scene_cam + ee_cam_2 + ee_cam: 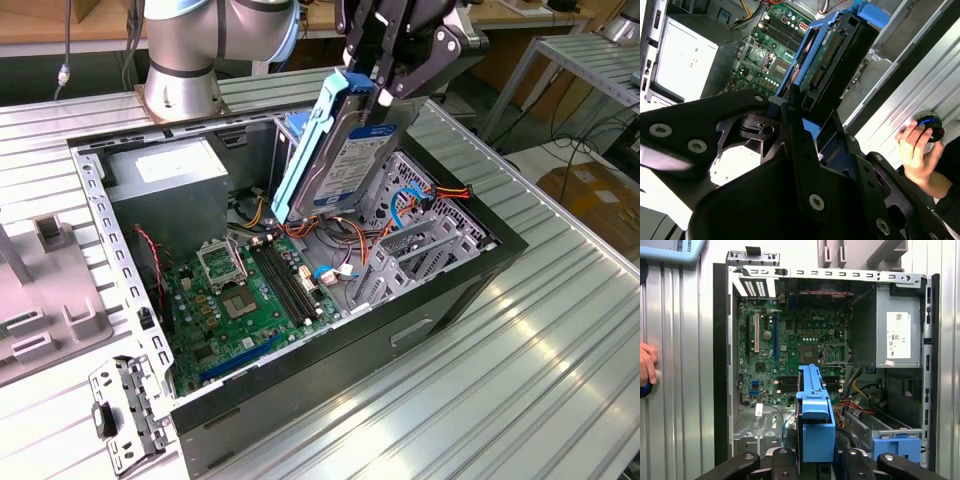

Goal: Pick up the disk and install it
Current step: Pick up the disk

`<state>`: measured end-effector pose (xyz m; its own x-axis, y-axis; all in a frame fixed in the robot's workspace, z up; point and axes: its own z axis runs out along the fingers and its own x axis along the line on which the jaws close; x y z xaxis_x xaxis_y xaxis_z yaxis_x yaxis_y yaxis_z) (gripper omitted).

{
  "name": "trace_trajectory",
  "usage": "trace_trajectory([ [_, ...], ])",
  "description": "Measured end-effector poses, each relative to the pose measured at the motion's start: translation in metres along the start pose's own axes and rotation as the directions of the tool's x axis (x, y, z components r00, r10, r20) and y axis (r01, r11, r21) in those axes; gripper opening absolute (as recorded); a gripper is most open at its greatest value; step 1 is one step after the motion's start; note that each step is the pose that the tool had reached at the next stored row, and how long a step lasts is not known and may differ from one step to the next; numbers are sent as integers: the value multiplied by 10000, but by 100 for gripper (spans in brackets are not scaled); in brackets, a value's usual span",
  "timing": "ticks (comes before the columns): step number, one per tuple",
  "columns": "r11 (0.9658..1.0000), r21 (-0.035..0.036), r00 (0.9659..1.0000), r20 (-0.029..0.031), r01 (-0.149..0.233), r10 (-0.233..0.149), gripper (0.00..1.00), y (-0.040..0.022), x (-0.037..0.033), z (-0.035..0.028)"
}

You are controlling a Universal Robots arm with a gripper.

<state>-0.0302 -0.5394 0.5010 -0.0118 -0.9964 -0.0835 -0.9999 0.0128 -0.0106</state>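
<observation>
The black two-fingered gripper (378, 95) is clamped on the upper end of the disk (345, 150), a flat rectangular metal hard drive with a white label and light-blue plastic side rails. The drive hangs from the jaws steeply tilted, with its lower end dipping into the open black computer case (420, 320). Just below that end lie loose orange and blue cables (395, 215) and, beside them, the perforated grey metal drive cage (425, 240). Whether the drive touches the wires cannot be told. Further from the gripper sit the green motherboard (250, 290) and then the grey power-supply box (165, 180) at the far wall of the case. Farthest out, a person's hand (915, 145) rests on a round black knob on the ribbed metal table (520, 380). The hold is short and at one end, so the drive could swing or slip. Its low corner could snag the cables or strike the board, and tilted rails could jam at the cage.
</observation>
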Motion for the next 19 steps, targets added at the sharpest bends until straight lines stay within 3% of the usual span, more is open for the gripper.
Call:
trace_trajectory([
  [19,10000,-7,10000,0,-1,1,37,-140,277,-19],
])
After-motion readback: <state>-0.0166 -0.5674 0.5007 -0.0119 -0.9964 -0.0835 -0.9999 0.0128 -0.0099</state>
